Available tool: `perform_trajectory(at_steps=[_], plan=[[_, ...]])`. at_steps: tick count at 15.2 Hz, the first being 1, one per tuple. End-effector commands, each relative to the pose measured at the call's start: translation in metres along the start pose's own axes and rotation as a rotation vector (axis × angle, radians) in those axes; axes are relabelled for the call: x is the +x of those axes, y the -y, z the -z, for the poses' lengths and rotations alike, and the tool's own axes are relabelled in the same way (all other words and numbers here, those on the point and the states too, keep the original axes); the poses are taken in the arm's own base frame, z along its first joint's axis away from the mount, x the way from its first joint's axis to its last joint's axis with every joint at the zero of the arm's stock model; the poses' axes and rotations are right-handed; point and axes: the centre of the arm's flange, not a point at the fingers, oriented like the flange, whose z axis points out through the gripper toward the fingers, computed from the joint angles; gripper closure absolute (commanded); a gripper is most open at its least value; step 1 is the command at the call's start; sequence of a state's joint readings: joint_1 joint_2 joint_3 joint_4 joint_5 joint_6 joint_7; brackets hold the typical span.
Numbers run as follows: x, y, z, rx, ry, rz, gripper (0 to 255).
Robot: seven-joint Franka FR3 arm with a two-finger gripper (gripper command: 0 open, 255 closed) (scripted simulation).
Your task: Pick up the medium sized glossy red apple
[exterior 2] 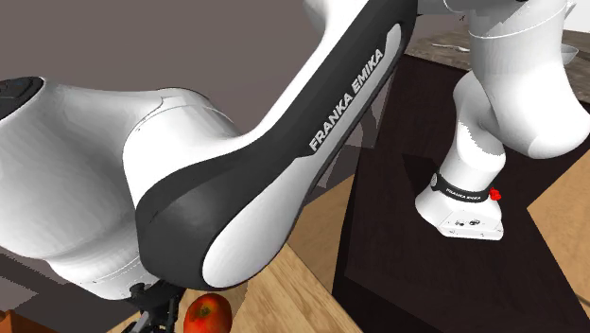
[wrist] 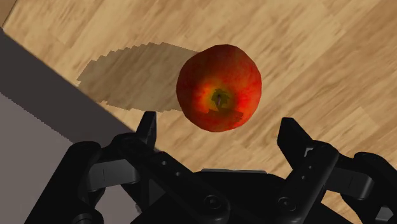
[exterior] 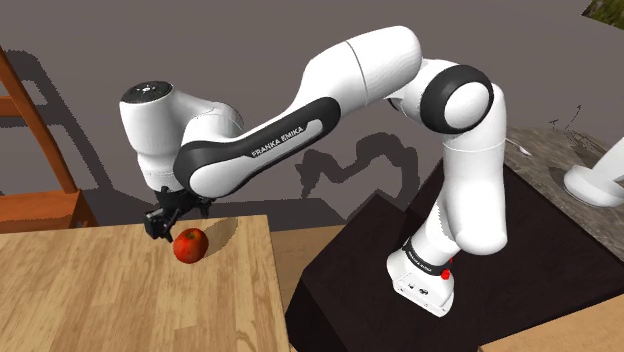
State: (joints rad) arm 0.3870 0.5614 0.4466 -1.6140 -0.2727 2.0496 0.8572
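the arm (exterior: 280, 140) lettered "franka emika" hangs its gripper (wrist: 218, 124), jaws spread, beside the red apple (wrist: 219, 88) on a wooden table (wrist: 318, 51).

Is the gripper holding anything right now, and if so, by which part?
Nothing is held. The gripper stands open; the red apple sits just ahead of its fingers, untouched.

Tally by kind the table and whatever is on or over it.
Table: 1
Apple: 1
Gripper: 1
Arm: 1
Total: 4
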Motion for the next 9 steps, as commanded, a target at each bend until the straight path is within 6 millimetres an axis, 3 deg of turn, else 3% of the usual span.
perform_trajectory(at_steps=[1, 6, 8, 9], plan=[[0.001, 0.004, -0.009, 0.000, -0.001, -0.001, 0], [0.002, 0.005, -0.039, 0.000, -0.001, -0.001, 0], [0.002, 0.005, -0.039, 0.000, -0.001, -0.001, 0], [0.002, 0.006, -0.039, 0.000, -0.001, -0.001, 255]])
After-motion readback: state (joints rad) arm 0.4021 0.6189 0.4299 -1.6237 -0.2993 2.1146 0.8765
